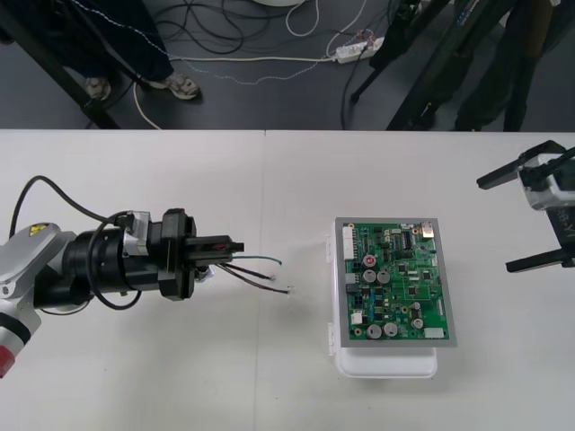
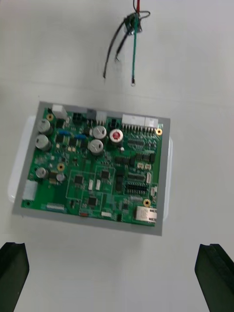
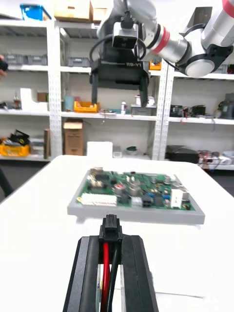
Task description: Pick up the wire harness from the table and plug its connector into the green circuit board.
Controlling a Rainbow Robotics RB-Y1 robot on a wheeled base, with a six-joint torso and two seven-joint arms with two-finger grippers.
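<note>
wire harness (image 1: 256,269) – red, black, green wires (image 2: 134,53), black plug (image 3: 111,228); clamped in left pincer (image 1: 237,245) | green circuit board (image 1: 395,283) – flat on white base (image 1: 386,364), apart from plug

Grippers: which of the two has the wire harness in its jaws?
The left gripper, shut on the harness plug short of the green circuit board; the right gripper stands open beyond the board, empty.

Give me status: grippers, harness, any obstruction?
Left gripper shut on harness, plug at its tip, short of the board. Right gripper open, right of board. Loose wire ends hang ahead; nothing else between.
</note>
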